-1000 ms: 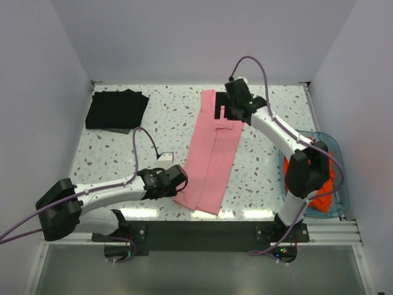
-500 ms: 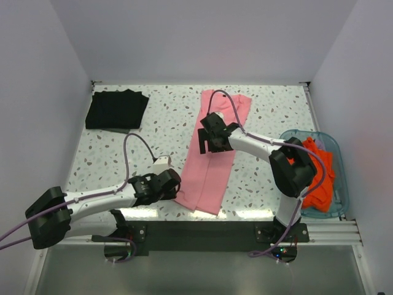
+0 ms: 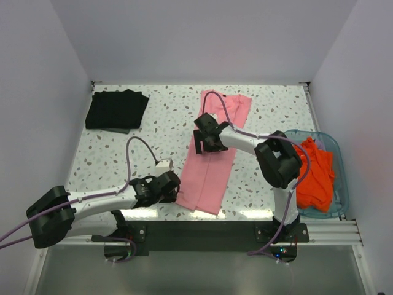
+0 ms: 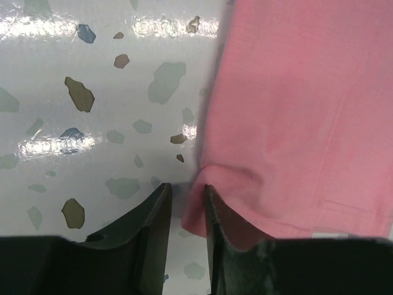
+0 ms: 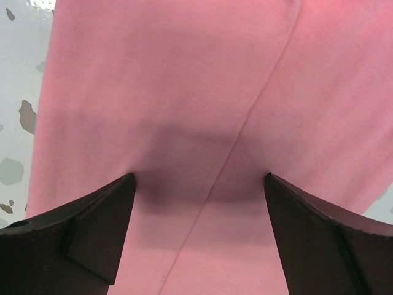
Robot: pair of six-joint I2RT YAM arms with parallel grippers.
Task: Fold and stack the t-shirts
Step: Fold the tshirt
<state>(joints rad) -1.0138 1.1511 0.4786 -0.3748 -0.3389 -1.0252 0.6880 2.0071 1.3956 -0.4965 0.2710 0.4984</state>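
Between left hand's fingers, pink t-shirt (image 4: 295, 110) corner

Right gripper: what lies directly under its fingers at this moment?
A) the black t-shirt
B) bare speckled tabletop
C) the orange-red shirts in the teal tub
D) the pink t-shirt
D: the right wrist view shows the right gripper with its fingers spread wide above the pink t-shirt, and pink cloth fills the space between them.
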